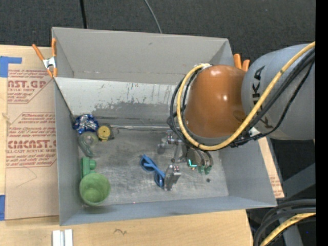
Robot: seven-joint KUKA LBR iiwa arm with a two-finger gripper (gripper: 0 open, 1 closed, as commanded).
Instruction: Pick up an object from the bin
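My gripper [170, 159] hangs under the orange dome at the bin's right-centre, low over the floor. Its two metal fingers stand apart, one fingertip [173, 178] toward the front and the other toward the back, so it is open with nothing between them. A thin blue looped thing [152, 167], shaped like small spectacles or a clip, lies just left of the gripper. Its right end sits against the front fingertip.
At the front left stands a green round plastic toy [94, 187]. Along the left side lie a clear plastic piece [87, 144], a small yellow disc [104, 132] and a blue-and-white crumpled thing [84, 123]. The small green-and-dark bits in front of the dome's left half are part of my gripper.
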